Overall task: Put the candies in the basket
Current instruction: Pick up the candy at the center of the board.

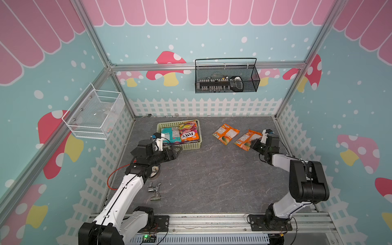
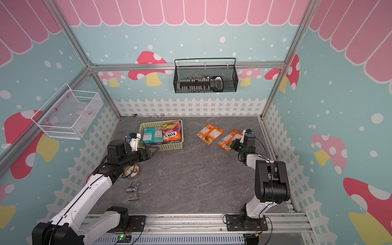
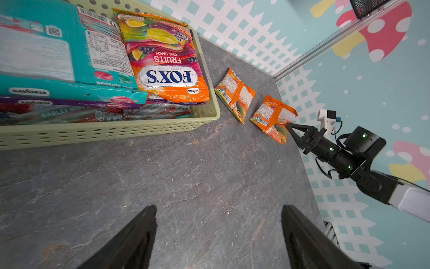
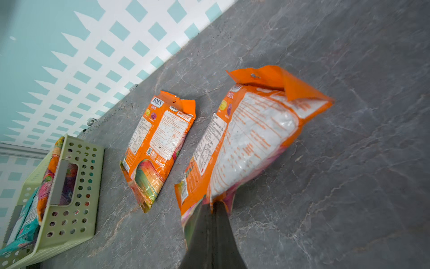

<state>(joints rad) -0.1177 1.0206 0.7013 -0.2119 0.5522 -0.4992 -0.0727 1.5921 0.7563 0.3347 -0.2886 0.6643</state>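
Grey stone-patterned tabletop [image 1: 212, 176], two arms at work.

The pale yellow-green perforated plastic basket [image 1: 191, 146] sits toward the back, left of centre. On top inside it, side by side, are a flat teal candy bag [image 1: 170, 134] with its printed back up and a glossy orange-red "FOX'S Fruits" bag [image 1: 189, 132]. The left wrist view shows a purple bag [image 3: 58, 102] under the teal one. More wrappers lie beneath, too pressed together to count.

Two flat orange candy bags lie to the right of the basket and apart from it, back labels up. The inner orange bag [image 1: 226, 133] lies alone, untouched. The outer orange bag [image 1: 246, 139] lies just beside it without overlapping.

Right gripper [image 1: 255, 144]: jaws pinched together on the side edge of the outer orange bag, the end that faces the arm. Whether that end is off the table cannot be told.

Left gripper [image 1: 179, 149]: jaws wide apart, nothing between them. It hovers over bare table by the basket's near left corner.

A tape roll [image 2: 131, 170] and a small metal tap fitting [image 1: 154, 191] lie by the left arm.
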